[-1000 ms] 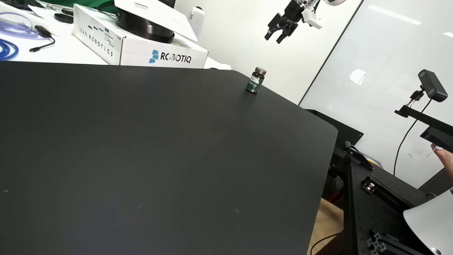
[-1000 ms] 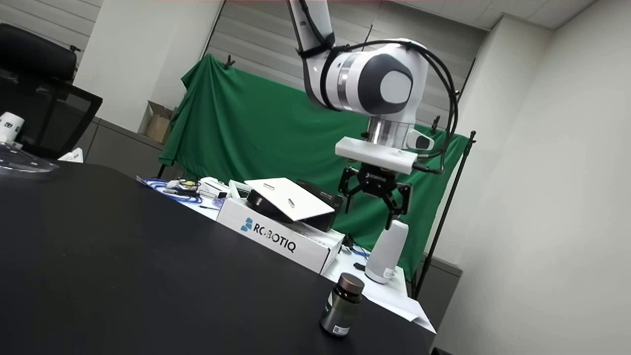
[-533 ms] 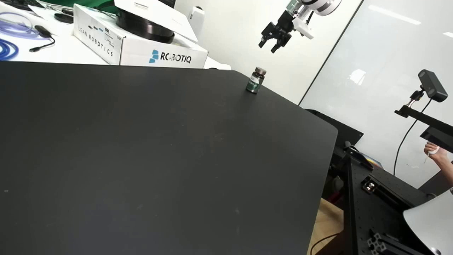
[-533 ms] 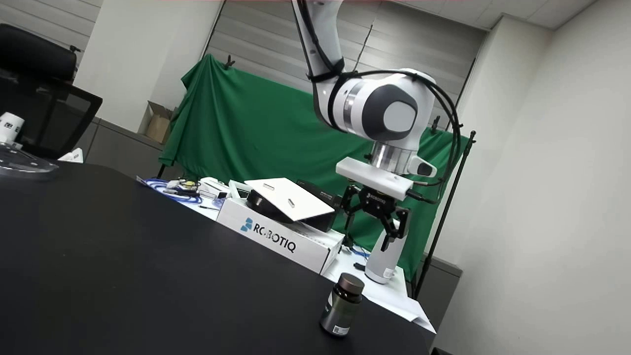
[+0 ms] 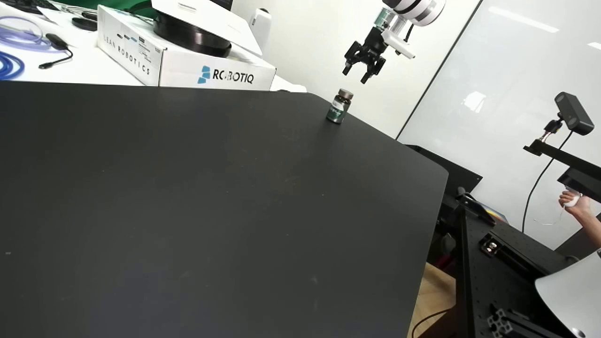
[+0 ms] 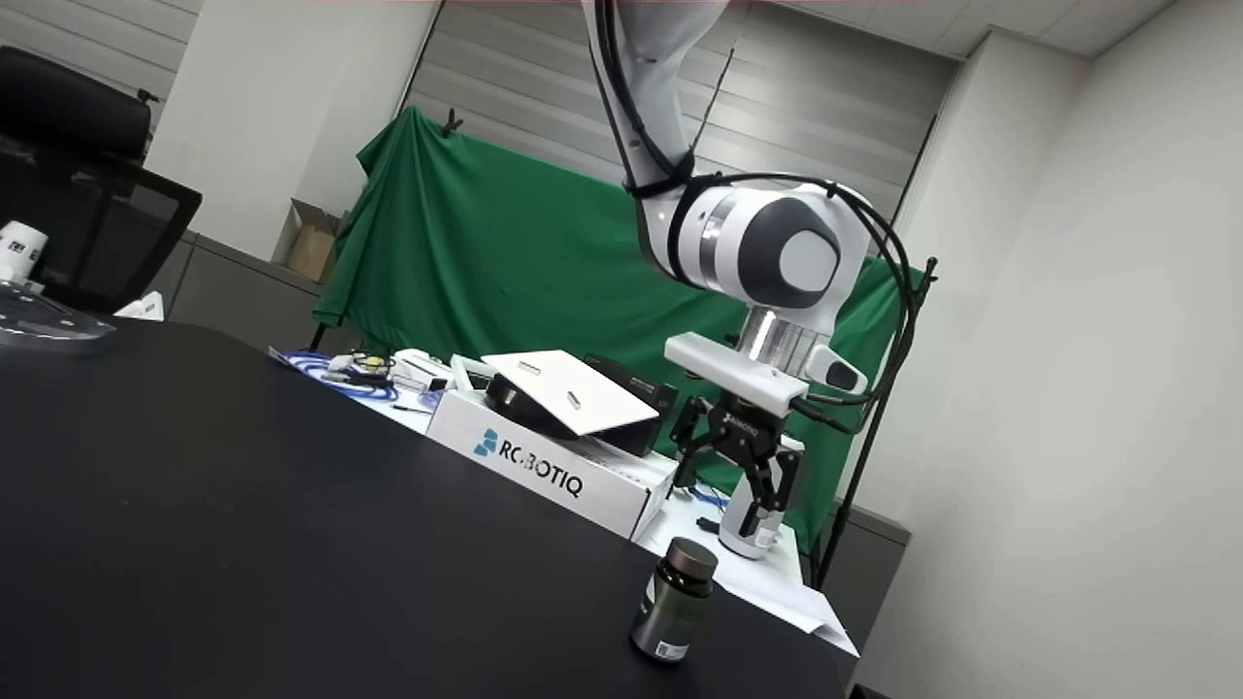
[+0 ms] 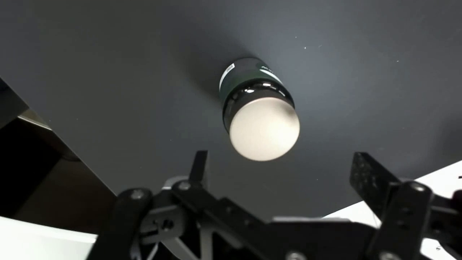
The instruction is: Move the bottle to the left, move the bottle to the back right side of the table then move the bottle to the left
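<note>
One small bottle (image 5: 338, 108), its cap (image 5: 345, 94) brown and its base flat on the black surface (image 5: 211, 202), stands near an edge. Above it, touching nothing, hangs the tool (image 5: 355, 76), its two fingers (image 7: 368, 175) spread wide with nothing held. The step in hand seems to be lining up for a grasp, though for which of the three moves cannot be told. To do it well, centre the gap over the cap, come down straight and slowly so neither finger clips it, close gently on the body, and lift before carrying; a knock this near the edge could send the bottle over. The wrist view shows the cap's round top nearly face-on, washed to pale cream, placed between the fingers from side to side and slightly nearer the picture-left one. It says little about height; both exterior views show clear air between fingers and cap. In an exterior view the green label (image 5: 336, 112) is visible; in an exterior view a white code patch (image 6: 670, 649) appears low down, with green cloth (image 6: 524, 252) spread behind.
</note>
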Available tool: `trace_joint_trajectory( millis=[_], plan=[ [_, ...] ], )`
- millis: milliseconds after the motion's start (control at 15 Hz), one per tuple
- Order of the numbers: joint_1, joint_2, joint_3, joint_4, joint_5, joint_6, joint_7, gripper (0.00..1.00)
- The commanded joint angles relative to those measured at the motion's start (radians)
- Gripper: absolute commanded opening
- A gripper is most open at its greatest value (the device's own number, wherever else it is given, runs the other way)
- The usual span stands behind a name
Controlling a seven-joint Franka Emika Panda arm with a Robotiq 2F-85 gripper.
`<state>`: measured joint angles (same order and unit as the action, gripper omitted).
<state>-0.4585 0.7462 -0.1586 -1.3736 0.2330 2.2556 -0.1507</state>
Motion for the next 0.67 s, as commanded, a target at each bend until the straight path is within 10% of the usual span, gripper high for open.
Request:
trace_joint_trajectory(
  millis=[0, 600],
  plan=[
    [0.014, 0.071, -0.038, 0.115, -0.021, -0.068, 0.170, 1.00],
    [0.020, 0.145, -0.053, 0.201, -0.022, -0.122, 0.323, 1.00]
  ],
)
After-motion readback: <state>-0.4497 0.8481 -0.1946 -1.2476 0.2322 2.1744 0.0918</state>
